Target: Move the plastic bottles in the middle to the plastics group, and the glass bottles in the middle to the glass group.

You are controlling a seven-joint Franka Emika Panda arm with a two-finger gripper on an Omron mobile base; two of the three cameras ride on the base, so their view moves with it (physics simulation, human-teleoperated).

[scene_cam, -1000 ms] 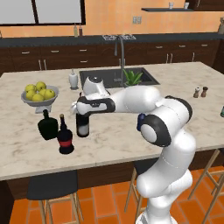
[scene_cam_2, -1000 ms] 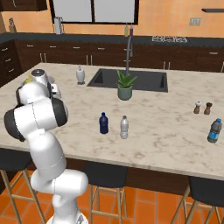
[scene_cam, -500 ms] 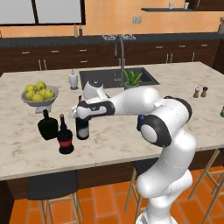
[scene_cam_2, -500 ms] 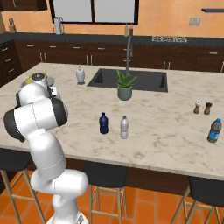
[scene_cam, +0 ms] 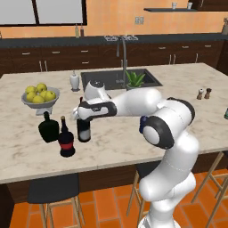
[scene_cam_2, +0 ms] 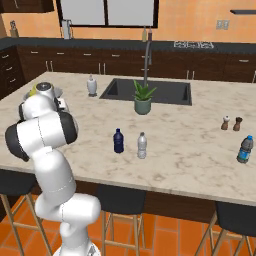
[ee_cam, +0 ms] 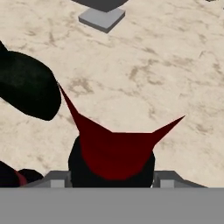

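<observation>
The tall dark wine bottle (scene_cam: 83, 130) with a red foil neck stands upright on the counter, right of the squat dark-green flask (scene_cam: 48, 127) and the short black bottle with a red band (scene_cam: 67, 143). My gripper (scene_cam: 83, 111) reaches in from the right and has let go of the wine bottle, its open fingers still around it. In the hand view the bottle's dark glass sits between the open fingers of my gripper (ee_cam: 113, 178), the red foil nearer the camera, with the flask (ee_cam: 27, 87) to its left. A small dark-blue bottle (scene_cam_2: 118, 141) stands mid-counter beside a pale bottle (scene_cam_2: 142, 145).
A bowl of yellow fruit (scene_cam: 39, 102) stands behind the flask, and a white dispenser bottle (scene_cam: 74, 81) is near the sink (scene_cam: 116, 79). A potted plant (scene_cam_2: 142, 98) stands at the sink's front. Two shakers (scene_cam_2: 231, 123) and another blue bottle (scene_cam_2: 244, 149) are at the far right.
The wine bottle and my gripper have come down a little and the bottle now rests on the counter beside the two dark bottles.
</observation>
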